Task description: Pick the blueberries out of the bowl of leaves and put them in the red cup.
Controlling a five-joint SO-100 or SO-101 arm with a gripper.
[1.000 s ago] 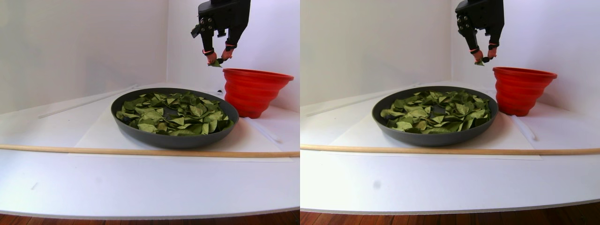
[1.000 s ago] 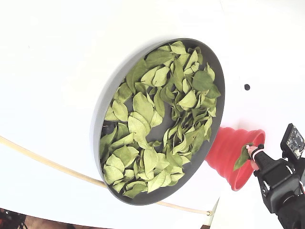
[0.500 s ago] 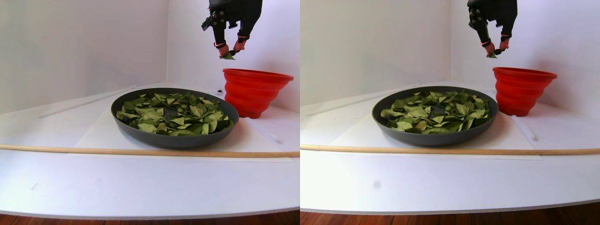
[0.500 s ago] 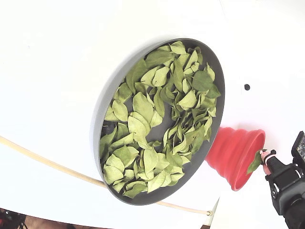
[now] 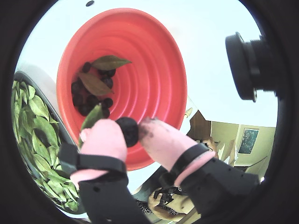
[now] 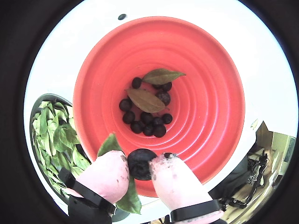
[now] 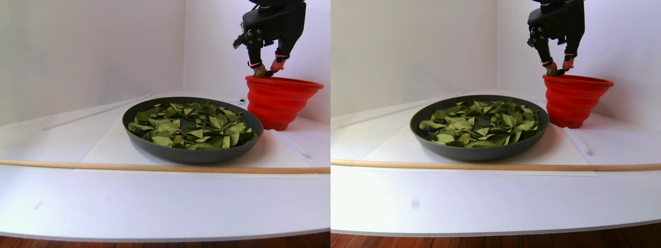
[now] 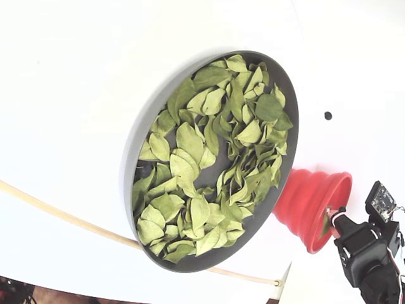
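Filling the middle of each stereo pair view, the bowl (image 7: 192, 152) of leaves (image 7: 193, 124) sits beside the red cup (image 7: 281, 103). At upper right, the gripper (image 7: 267, 71) pinches a blueberry (image 6: 141, 164) plus a stray leaf (image 6: 122, 186) above the cup's near rim. Delivery seems in hand; next, it should open over the berries (image 6: 145, 122) already inside.

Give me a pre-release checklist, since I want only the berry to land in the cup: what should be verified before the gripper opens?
1. Blueberry held between the pink fingertips: ok.
2. Gripper over the red cup opening, not the bowl: ok.
3. Gripper low at the cup rim, stereo pair view: ok.
4. Nothing but the berry in the grip: not ok, a leaf is caught beside one fingertip.
5. Cup holding only berries: not ok, two leaves lie on the berries inside.
6. Cup upright on the table: ok.
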